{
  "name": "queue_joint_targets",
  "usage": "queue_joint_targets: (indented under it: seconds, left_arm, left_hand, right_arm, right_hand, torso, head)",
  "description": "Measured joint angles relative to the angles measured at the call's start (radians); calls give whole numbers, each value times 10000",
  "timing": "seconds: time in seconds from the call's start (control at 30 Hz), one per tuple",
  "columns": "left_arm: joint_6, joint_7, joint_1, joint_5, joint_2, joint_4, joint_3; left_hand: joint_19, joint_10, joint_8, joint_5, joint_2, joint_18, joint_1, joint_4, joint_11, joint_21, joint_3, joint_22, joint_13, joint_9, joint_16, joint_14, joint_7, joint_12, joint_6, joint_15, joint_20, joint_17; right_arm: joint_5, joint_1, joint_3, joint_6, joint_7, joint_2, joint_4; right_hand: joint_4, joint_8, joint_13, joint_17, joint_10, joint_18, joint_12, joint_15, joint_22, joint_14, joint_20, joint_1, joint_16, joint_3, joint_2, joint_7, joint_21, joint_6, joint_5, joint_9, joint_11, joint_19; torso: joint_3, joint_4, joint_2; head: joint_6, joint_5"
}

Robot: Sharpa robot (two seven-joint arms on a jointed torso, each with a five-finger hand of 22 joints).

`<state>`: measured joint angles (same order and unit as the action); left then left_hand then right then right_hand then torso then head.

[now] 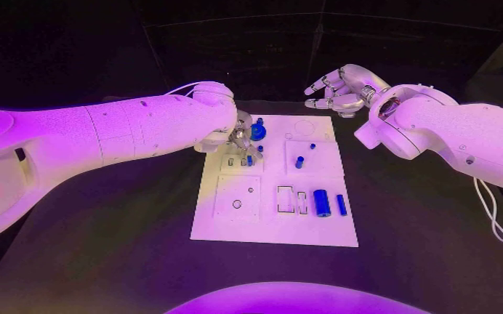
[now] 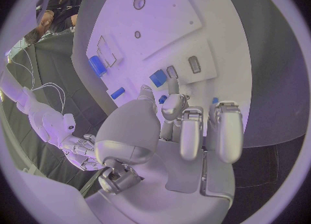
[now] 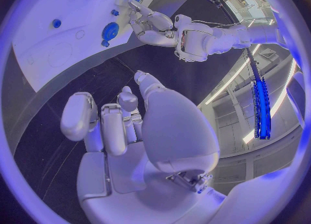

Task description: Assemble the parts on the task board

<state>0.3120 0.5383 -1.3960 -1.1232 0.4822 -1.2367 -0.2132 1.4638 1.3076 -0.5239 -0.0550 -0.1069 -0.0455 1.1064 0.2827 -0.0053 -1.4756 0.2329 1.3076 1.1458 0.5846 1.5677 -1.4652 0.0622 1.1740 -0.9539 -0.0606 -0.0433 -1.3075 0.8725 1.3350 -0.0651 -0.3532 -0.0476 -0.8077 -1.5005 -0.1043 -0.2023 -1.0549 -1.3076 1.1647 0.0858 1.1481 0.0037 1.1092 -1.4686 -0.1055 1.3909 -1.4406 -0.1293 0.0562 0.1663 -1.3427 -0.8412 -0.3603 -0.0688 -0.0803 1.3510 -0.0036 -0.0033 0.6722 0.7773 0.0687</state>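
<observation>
The white task board (image 1: 275,216) lies in the middle of the black table. My left hand (image 1: 240,137) hovers low over its far left part, fingertips (image 2: 173,85) pointing down at the plate beside a round blue part (image 1: 258,132). A small blue piece (image 2: 163,99) shows between its thumb and a finger; I cannot tell whether it is pinched. Blue pegs (image 1: 299,161) stand mid-board, and a blue cylinder (image 1: 322,203) lies near the right edge. My right hand (image 1: 337,90) is raised beyond the far right corner, fingers apart, holding nothing.
Empty slots and a rectangular cut-out (image 1: 285,198) mark the board's near half. Black table (image 1: 115,241) surrounds the board on all sides. My left forearm (image 1: 126,136) reaches across the table's left side.
</observation>
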Motion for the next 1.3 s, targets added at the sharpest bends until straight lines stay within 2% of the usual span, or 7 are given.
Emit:
queue_joint_targets:
  seconds: [0.2,0.57,0.7,0.97,1.3]
  left_arm:
    - [62,7,18,150,-13,3,-68]
    - [98,12,23,271,-3,8,-86]
    - [65,13,28,317,-1,-18,-87]
    - [-100,12,35,484,3,-51,-87]
    - [-124,12,37,697,39,-60,-87]
  left_hand:
    - [0,-36,0,0,-38,0,38,0,-37,0,0,0,-37,24,0,0,0,-50,0,0,0,0]
    - [0,-72,0,0,-220,-2,220,-182,-1,0,-70,-1,-98,144,0,0,1,-141,72,1,0,0]
    - [-1,-72,-39,0,-409,-2,409,-327,-1,0,-161,-1,-97,212,0,0,1,-141,72,1,0,0]
    - [-1,-72,-39,0,-609,-4,703,-611,-1,0,-362,-1,-104,342,0,0,-30,-146,112,1,0,0]
    - [-1,-107,-39,0,-609,-3,703,-650,-36,37,-347,-1,-154,354,0,1,1,-200,143,0,0,1]
  right_arm:
    - [2,0,-1,1,-2,45,41]
    - [4,-1,-1,2,-6,83,110]
    - [4,-1,-1,3,-7,96,134]
    - [5,-1,-1,15,-21,133,205]
    - [6,-2,-2,25,-51,182,347]
  right_hand:
    - [0,0,-1,0,0,-1,0,0,1,0,0,0,0,0,0,0,0,0,0,-1,0,0]
    - [23,0,-1,1,0,-2,0,0,1,0,0,0,0,-24,0,0,0,0,-39,-1,0,0]
    - [23,0,-2,1,0,-2,0,0,1,0,0,0,0,-24,0,0,0,0,-39,-1,0,0]
    - [23,0,-10,2,0,-3,0,0,0,0,0,0,0,-24,0,0,0,0,-38,-2,0,0]
    - [23,0,-10,2,0,-4,0,0,-12,0,0,0,0,-23,0,0,0,0,-37,7,0,0]
  torso:
    - [0,0,0]
    - [8,0,-6]
    - [8,0,-11]
    - [6,-1,-12]
    - [5,7,-11]
  head:
    - [19,-7]
    - [79,2]
    - [80,5]
    - [90,7]
    - [113,6]
